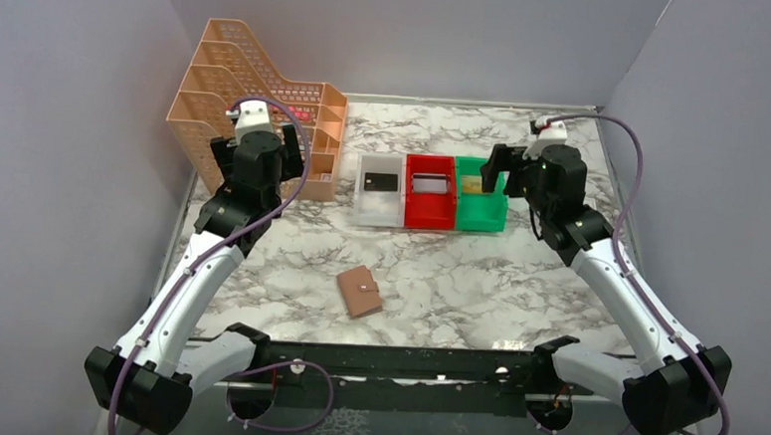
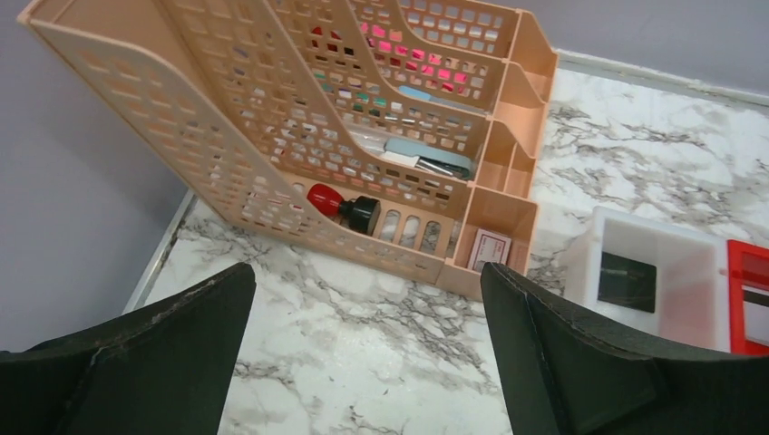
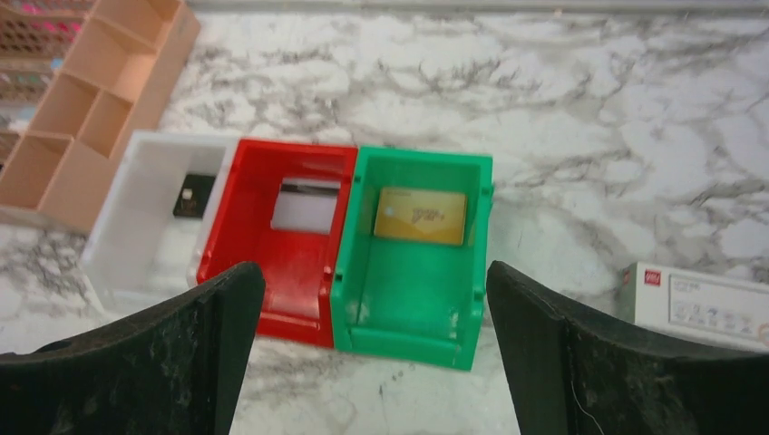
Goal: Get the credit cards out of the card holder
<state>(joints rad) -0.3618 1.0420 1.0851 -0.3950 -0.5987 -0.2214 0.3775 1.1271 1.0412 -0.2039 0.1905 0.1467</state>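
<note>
Both claws are spread wide and hold nothing. The left claw (image 2: pixel 365 269) hangs high over the peach organizer (image 2: pixel 272 136) and the right claw (image 3: pixel 372 267) hangs over the row of bins. Both are well apart from the card holder (image 1: pixel 360 292), which lies alone on the marble surface (image 1: pixel 478 282) near the front edge, between the two arm bases. The main risk, I think, is the holder itself. It lies flat and closed, so a claw that comes down on it may only push it along the smooth surface, or pinch both flaps together so that it cannot open. Probably one claw must pin it while the other lifts the flap. A thin card could also slip from the fingers. Whether any card is inside, I cannot tell; a black card (image 3: pixel 193 195) lies in the white bin (image 3: pixel 136 236) and a gold card (image 3: pixel 422 216) in the green bin (image 3: pixel 399 308). The holder looks small, tan-brown and leather-like, rectangular, turned a little slantwise, with a small stud on its top face.
</note>
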